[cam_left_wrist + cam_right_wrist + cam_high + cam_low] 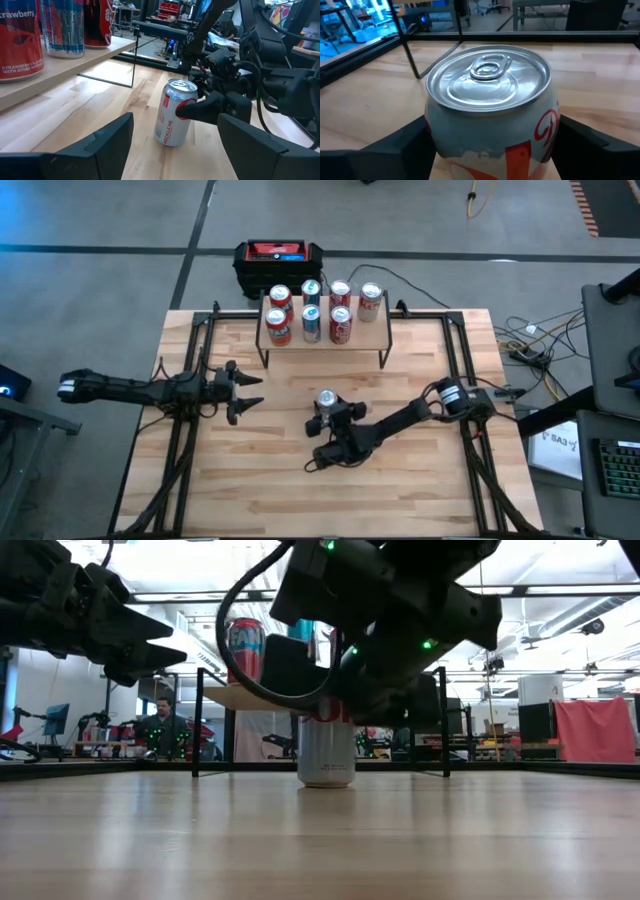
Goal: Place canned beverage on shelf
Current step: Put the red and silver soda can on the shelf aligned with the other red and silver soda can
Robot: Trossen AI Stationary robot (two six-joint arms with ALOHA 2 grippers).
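Can (326,400) stands upright between the right tool's (327,412) fingers.

The table (300,490) is pale wood in butcher-block strips, edged by a black frame; the shelf (373,332) has a light wooden top on thin black legs; the can (490,107) on the table is silver with red lettering and a plain metal lid; the cans on the shelf (279,326) are mostly red with white script, two being silver and blue; both arms are black; the box (279,260) behind the table is black with a red top.
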